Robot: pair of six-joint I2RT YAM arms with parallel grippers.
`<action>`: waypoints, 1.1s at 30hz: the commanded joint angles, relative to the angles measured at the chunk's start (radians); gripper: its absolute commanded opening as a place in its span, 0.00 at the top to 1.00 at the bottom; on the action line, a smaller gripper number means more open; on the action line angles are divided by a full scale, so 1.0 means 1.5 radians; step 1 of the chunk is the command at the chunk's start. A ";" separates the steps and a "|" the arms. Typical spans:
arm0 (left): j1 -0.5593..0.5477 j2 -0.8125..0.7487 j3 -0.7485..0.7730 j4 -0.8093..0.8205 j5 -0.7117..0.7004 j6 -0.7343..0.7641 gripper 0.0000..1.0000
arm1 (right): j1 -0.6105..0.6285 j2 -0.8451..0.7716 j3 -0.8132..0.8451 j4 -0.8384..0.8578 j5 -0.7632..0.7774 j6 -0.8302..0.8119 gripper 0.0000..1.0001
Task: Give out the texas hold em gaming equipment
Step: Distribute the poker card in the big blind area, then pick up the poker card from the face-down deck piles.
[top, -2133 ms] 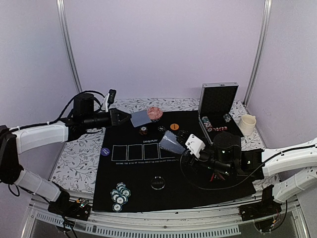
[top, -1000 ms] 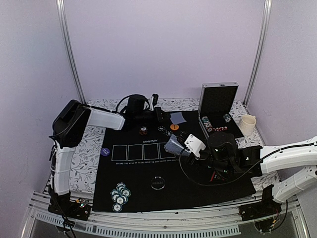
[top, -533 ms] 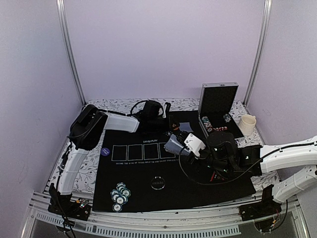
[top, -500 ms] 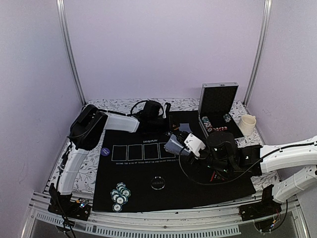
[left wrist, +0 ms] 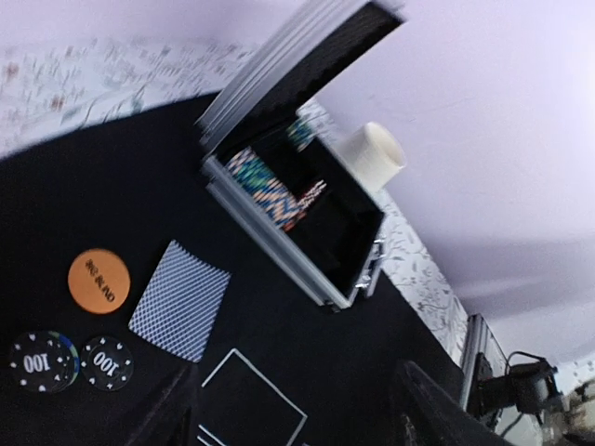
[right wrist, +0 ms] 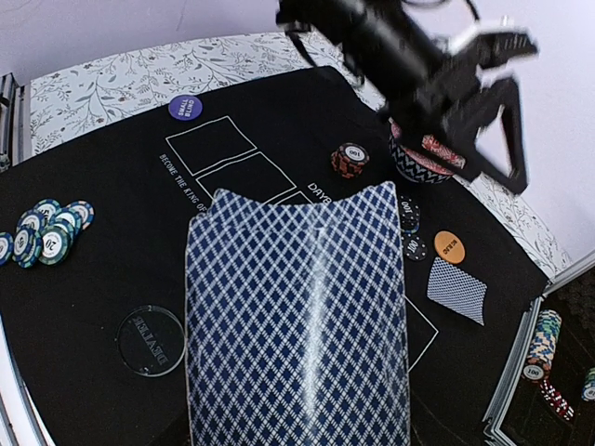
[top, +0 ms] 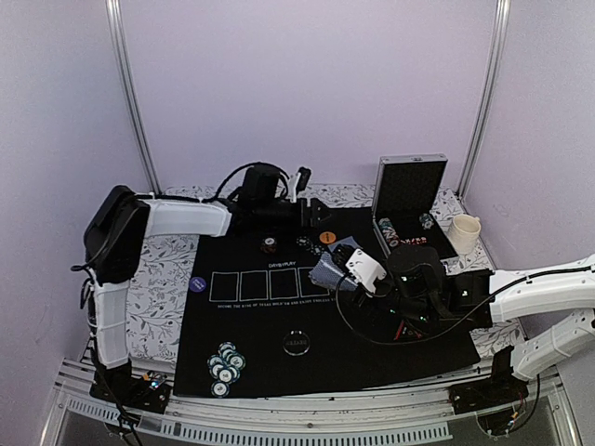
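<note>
My left gripper (left wrist: 302, 420) stands wide open with nothing between its fingers, above the mat (left wrist: 139, 186). A single card (left wrist: 178, 299) lies face down there, ahead of the jaws and clear of them, just beside the orange button (left wrist: 98, 280) and near two black chips (left wrist: 39, 360). My right gripper (top: 340, 276) is clamped on the deck (right wrist: 297, 316), slightly fanned, backs up. My left wrist view shows the open case (left wrist: 307, 214) holding rows of chips (left wrist: 265, 190), with a cup (left wrist: 370, 153) behind it. My right wrist view instead shows the teal chips (right wrist: 42, 232), the blue button (right wrist: 185, 108) and a clear disc (right wrist: 151, 340).
</note>
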 commanded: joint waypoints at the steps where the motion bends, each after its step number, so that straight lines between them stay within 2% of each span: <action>1: 0.028 -0.175 -0.046 0.008 0.032 0.070 0.20 | -0.003 -0.019 0.021 -0.001 -0.002 0.011 0.52; 2: 0.036 -0.208 -0.059 -0.012 0.037 0.081 0.18 | -0.003 -0.020 0.022 0.000 -0.004 0.010 0.52; 3: 0.040 -0.241 -0.077 -0.033 0.047 0.095 0.04 | -0.003 -0.019 0.022 0.001 -0.007 0.009 0.52; 4: 0.042 -0.269 -0.092 -0.052 0.059 0.113 0.02 | -0.003 -0.018 0.022 0.004 -0.010 0.008 0.52; 7: 0.030 -0.350 -0.135 -0.110 0.112 0.176 0.02 | -0.003 -0.013 0.024 0.017 -0.019 -0.002 0.52; 12: 0.019 -0.446 -0.248 -0.110 0.172 0.140 0.02 | -0.003 0.002 0.036 0.034 -0.043 -0.019 0.52; 16: 0.011 -0.507 -0.315 -0.136 0.165 0.138 0.02 | -0.003 0.015 0.038 0.056 -0.063 -0.031 0.52; 21: -0.013 -0.502 -0.351 -0.164 0.159 0.151 0.02 | -0.001 0.053 0.069 0.064 -0.081 -0.041 0.52; 29: -0.038 -0.477 -0.370 -0.146 0.184 0.170 0.02 | 0.019 0.106 0.110 0.060 -0.084 -0.069 0.51; 33: -0.051 -0.470 -0.380 -0.158 0.126 0.193 0.02 | 0.022 0.112 0.114 0.068 -0.092 -0.071 0.51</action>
